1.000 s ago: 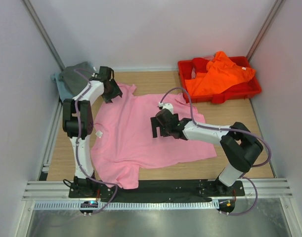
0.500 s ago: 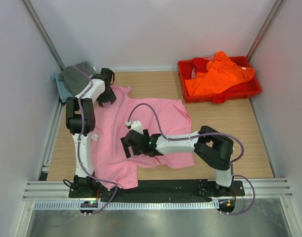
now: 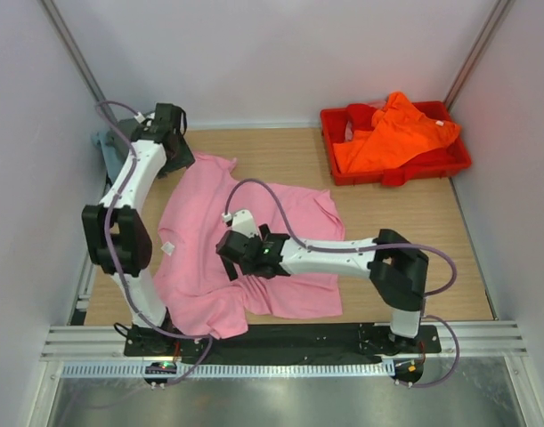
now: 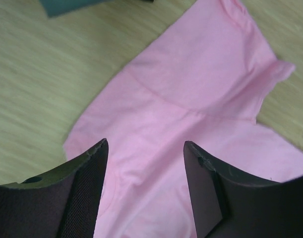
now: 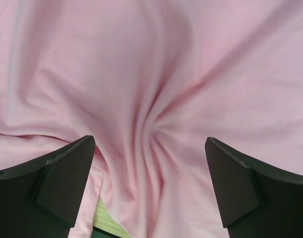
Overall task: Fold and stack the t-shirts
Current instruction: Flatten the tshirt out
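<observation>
The light pink t-shirt [image 3: 200, 222] lies rumpled on the wooden table, its right side bunched toward the middle. My right gripper [image 3: 229, 258] is low over its centre, open and empty. In the right wrist view [image 5: 150, 144] the jaws stand wide apart over radiating wrinkles in the pink cloth [image 5: 151, 74]. My left gripper [image 3: 178, 153] is open and empty above the shirt's far-left sleeve. In the left wrist view [image 4: 145, 148] that sleeve [image 4: 201, 84] shows below. The bright orange t-shirt [image 3: 392, 133] is heaped in a red tray. A pale blue-grey edge [image 3: 105, 142] shows at the far left. The dark grey shirt is hidden behind the left arm.
The red plastic tray [image 3: 432, 165] stands at the far right corner. White walls close in the table on three sides. Bare wood [image 3: 414, 231] lies right of the pink shirt. A corner of blue-grey cloth [image 4: 67, 5] shows at the top of the left wrist view.
My right gripper swept left across the pink shirt, dragging its right side inward and bunching it. My left gripper let the far-left sleeve lie and moved up and left, off the shirt.
</observation>
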Tool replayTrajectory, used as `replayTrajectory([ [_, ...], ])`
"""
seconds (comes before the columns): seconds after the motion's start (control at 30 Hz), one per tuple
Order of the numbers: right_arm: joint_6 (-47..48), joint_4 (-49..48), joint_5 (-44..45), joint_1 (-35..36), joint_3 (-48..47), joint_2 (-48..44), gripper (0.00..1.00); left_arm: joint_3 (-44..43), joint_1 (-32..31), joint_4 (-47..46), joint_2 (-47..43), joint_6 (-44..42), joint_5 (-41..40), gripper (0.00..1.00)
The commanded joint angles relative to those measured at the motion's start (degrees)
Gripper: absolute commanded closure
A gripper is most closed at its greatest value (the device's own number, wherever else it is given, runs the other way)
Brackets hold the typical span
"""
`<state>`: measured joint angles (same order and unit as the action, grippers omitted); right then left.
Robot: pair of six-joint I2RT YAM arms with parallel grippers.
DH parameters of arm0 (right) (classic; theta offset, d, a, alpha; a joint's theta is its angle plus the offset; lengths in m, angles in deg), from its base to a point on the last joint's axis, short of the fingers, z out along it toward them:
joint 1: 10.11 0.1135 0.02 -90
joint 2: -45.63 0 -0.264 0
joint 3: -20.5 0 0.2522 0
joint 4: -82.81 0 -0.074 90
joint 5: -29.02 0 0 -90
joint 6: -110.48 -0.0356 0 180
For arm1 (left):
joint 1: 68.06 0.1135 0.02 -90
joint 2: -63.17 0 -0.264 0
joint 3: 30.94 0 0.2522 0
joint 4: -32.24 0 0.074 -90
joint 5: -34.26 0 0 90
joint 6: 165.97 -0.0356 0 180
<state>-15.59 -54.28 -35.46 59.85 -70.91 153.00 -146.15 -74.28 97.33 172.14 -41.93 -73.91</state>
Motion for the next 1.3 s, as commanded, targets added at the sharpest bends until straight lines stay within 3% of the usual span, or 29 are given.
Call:
replayTrajectory([
  [0.0, 2.76, 7.58, 8.74, -3.05, -3.30, -9.63, 0.00, 9.31, -0.37, 0.27, -11.38, -0.12, 3.91, 0.36],
  [0.1, 5.39, 7.68, 8.76, -8.23, -1.46, -14.02, 0.04, 20.30, -3.26, -1.67, -19.48, 1.46, 5.69, 0.36],
  [0.13, 6.27, 7.59, 7.28, -13.21, -0.93, -15.25, 0.06, 23.28, -4.75, -2.98, -21.24, 2.60, 6.13, 0.36],
  [0.17, 7.85, 7.51, 6.92, -15.35, -0.93, -15.52, 0.15, 29.49, -6.25, -3.77, -24.99, 3.74, 6.05, 0.36],
  [0.23, 10.05, 7.24, 7.61, -20.72, -1.71, -15.35, 0.22, 35.76, -12.22, -7.11, -28.27, 6.20, 6.13, 0.36],
  [0.27, 12.32, 7.24, 7.88, -22.21, -2.24, -13.96, 0.31, 40.93, -16.76, -8.25, -30.63, 8.91, 5.96, 0.37],
  [0.3, 13.39, 7.07, 8.14, -23.45, -2.85, -12.90, 0.34, 43.24, -19.16, -9.22, -31.61, 9.98, 5.87, 0.38],
  [0.43, 16.82, 9.51, 7.70, -29.86, -9.60, -2.29, 0.39, 54.92, -30.14, -15.80, -35.48, 14.81, 2.97, 0.39],
  [0.67, 20.08, 9.09, 5.68, -35.14, -17.44, 8.90, 0.44, 65.13, -33.51, -22.14, -40.23, 17.02, 1.21, 0.40],
  [0.83, 21.75, 10.58, 6.56, -37.69, -22.45, 15.93, 0.48, 66.65, -33.68, -24.78, -37.96, 16.93, 2.00, 0.39],
  [1.23, 21.40, 8.47, 3.58, -38.75, -19.74, 18.31, 0.53, 66.82, -33.68, -26.63, -36.28, 16.32, 2.18, 0.47],
  [1.27, 21.31, 8.21, 3.75, -38.66, -19.48, 18.22, 0.57, 66.82, -33.68, -26.81, -36.20, 16.23, 2.18, 0.47],
])
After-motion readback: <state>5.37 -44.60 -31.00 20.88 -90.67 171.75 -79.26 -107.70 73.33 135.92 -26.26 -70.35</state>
